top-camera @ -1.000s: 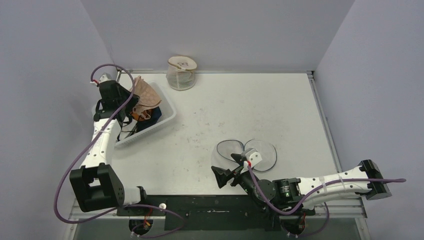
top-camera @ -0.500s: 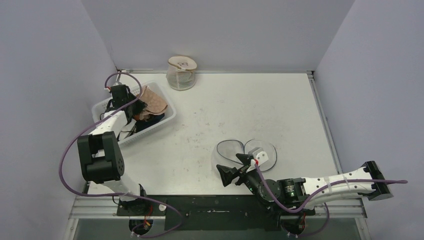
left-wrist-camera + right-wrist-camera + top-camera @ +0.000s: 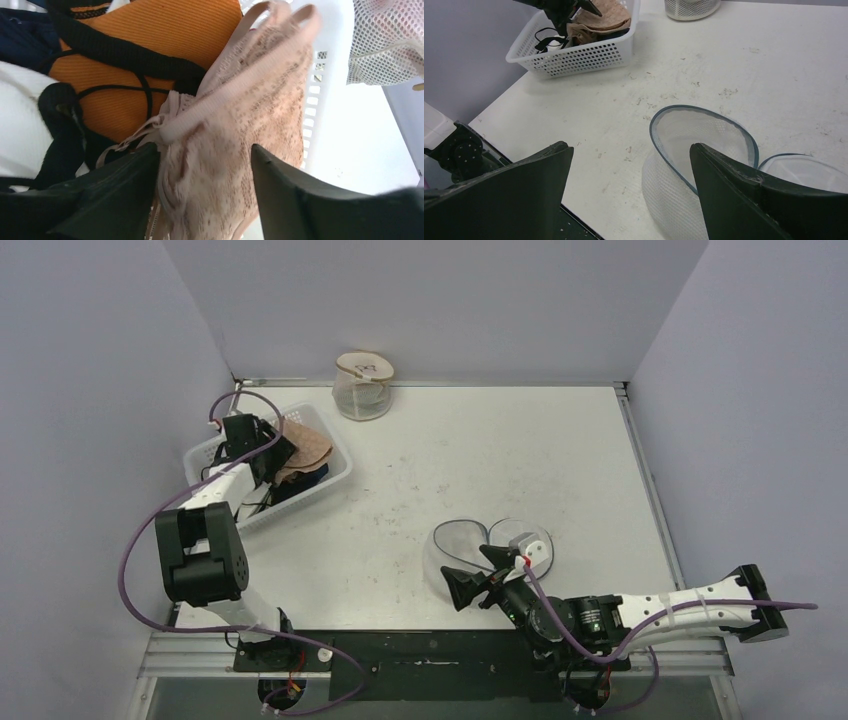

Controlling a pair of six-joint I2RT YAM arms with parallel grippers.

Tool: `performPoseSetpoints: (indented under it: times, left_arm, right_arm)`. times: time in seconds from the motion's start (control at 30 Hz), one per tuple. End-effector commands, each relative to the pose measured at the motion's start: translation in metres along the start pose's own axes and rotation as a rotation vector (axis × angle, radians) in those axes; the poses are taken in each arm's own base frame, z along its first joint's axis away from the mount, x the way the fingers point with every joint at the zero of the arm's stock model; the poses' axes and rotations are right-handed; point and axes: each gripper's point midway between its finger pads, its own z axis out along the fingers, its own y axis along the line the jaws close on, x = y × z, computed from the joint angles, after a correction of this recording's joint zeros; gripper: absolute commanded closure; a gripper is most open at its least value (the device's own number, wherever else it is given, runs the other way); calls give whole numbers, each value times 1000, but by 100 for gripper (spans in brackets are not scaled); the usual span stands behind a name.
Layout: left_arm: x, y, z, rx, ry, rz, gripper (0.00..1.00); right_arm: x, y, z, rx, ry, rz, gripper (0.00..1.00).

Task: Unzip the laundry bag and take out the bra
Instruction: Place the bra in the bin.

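From above, a white table [image 3: 560, 460], scuffed and speckled with grey marks, is closed in by plain pale violet walls [image 3: 450, 300] at the back and on both sides. A white basket [image 3: 338, 472] sits at the left rear. In it lies the beige lace bra [image 3: 308, 448], with the left gripper [image 3: 280, 452] beside it. A round mesh tub [image 3: 362, 388] stands against the back wall. The laundry bag [image 3: 455, 538] lies unzipped near the front edge, right of the middle, and the right gripper [image 3: 480, 580] hangs just in front of it.

The left wrist camera shows the dark fingers [image 3: 110, 200] spread apart, with the bra's lace lying between them inside the basket. An orange garment [image 3: 150, 30] with black trim and a dark blue cloth [image 3: 20, 25] lie to the left of it. Bare white table shows past the basket wall.

The right wrist camera shows its own fingers [image 3: 734, 200] spread wide with nothing between them. The laundry bag stands open on the marked table, its grey-blue rim gaping and its inside empty. The basket with the bra sits far back by the left wall.
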Motion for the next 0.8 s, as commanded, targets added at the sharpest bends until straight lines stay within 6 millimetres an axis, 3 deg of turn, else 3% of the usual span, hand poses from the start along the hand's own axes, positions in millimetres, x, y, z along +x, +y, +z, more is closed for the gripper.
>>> performPoseSetpoints:
  times: [0.0, 0.13, 0.23, 0.3, 0.37, 0.4, 0.47, 0.57, 0.63, 0.77]
  left_arm:
    - [-29, -13, -35, 10, -94, 24, 30]
    - [-48, -20, -75, 8, -190, 18, 20]
    - [-62, -33, -111, 48, -272, 16, 19]
    - [-62, -50, -128, 117, -298, 22, 22]
    - [-58, -73, -138, 211, -302, 35, 35]
    - [-54, -83, -139, 257, -292, 43, 43]
    - [-42, -102, -130, 329, -243, 59, 68]
    - [-30, -107, -107, 355, -175, 52, 94]
    - [-27, -101, -88, 326, -153, 49, 100]
    - [-17, -79, -53, 234, -118, 45, 100]
  right_arm:
    - [-10, -7, -2, 20, -19, 12, 9]
    - [-12, -7, -3, 14, -19, 17, 9]
    - [-10, -5, -2, 12, -15, 13, 9]
    - [-8, -3, -1, 10, -9, 6, 9]
    - [-6, -1, 0, 8, -5, 2, 9]
    - [-4, -1, 0, 9, -3, -1, 9]
    - [-2, 1, 1, 6, 1, -4, 9]
    - [1, 1, 1, 5, 8, -8, 9]
    - [1, 0, 1, 7, 10, -7, 9]
    - [3, -3, 0, 11, 11, -9, 9]
